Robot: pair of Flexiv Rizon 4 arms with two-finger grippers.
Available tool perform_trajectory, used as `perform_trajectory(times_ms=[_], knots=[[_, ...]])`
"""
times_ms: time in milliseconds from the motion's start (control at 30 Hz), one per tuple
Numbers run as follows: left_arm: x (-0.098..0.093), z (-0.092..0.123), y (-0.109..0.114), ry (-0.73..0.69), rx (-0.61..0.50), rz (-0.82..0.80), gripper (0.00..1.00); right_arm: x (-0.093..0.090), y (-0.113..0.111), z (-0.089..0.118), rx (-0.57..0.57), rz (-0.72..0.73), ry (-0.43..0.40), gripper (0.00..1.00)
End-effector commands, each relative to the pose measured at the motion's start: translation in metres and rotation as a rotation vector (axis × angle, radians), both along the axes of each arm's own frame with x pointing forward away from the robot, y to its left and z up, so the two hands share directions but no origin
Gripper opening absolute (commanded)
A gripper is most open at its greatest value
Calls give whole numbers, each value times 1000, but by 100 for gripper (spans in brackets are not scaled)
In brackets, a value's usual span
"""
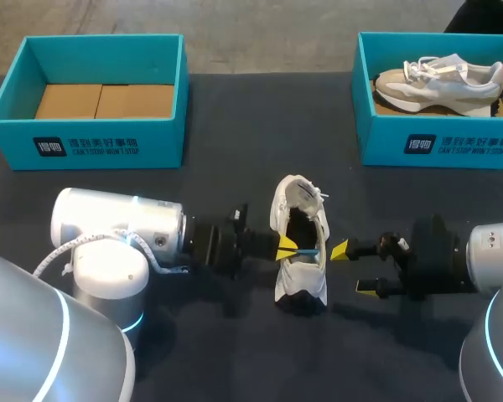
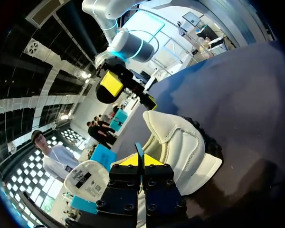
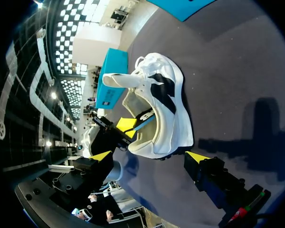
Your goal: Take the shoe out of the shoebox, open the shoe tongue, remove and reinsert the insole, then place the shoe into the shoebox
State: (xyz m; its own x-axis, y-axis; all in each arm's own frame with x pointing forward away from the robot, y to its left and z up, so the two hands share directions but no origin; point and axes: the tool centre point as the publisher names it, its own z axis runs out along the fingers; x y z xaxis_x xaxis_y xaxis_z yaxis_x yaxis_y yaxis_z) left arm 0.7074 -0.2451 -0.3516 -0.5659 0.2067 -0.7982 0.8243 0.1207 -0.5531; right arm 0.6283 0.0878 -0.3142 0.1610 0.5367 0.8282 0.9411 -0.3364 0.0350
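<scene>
A white shoe point(image 1: 300, 276) with black trim stands on the dark table, toe pointing away, its tongue point(image 3: 121, 80) pulled up and forward. My left gripper point(image 1: 287, 248) reaches into the shoe's opening from the left and is shut on the edge of a thin blue insole point(image 1: 308, 250). The left wrist view shows the insole point(image 2: 139, 149) pinched between the left gripper point(image 2: 139, 162) tips, with the shoe's heel point(image 2: 180, 142) beside them. My right gripper point(image 1: 353, 269) is open just right of the shoe. In the right wrist view the shoe point(image 3: 173, 102) lies ahead of that gripper point(image 3: 148, 156).
A teal shoebox point(image 1: 92, 146) at the back left holds only cardboard. A second teal shoebox point(image 1: 436, 151) at the back right holds another pale shoe point(image 1: 440, 79). Dark table lies bare between the boxes and my arms.
</scene>
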Motion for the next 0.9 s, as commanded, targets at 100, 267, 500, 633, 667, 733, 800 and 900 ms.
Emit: perform_trajectory(times_ms=[100, 267, 500, 633, 667, 733, 800, 900], knots=[[3, -2, -9, 3, 4, 3, 0, -1, 1, 1, -4, -2, 1, 100], [-2, 3, -7, 10, 2, -9, 29, -1, 1, 1, -4, -2, 1, 100], [-10, 19, -1, 9, -15, -28, 55, -1, 1, 1, -4, -2, 1, 100], [-12, 29, 1, 7, -30, -32, 47, -1, 1, 1, -4, -2, 1, 100], [-12, 29, 1, 7, -30, -32, 47, -1, 1, 1, -4, -2, 1, 100], [-14, 33, 3, 5, -33, -36, 45, -1, 1, 1, -4, -2, 1, 100], [-15, 35, 5, 4, -30, -39, 44, -1, 1, 1, -4, -2, 1, 100], [-15, 38, 9, 4, -13, -49, 45, -1, 1, 1, -4, -2, 1, 100]])
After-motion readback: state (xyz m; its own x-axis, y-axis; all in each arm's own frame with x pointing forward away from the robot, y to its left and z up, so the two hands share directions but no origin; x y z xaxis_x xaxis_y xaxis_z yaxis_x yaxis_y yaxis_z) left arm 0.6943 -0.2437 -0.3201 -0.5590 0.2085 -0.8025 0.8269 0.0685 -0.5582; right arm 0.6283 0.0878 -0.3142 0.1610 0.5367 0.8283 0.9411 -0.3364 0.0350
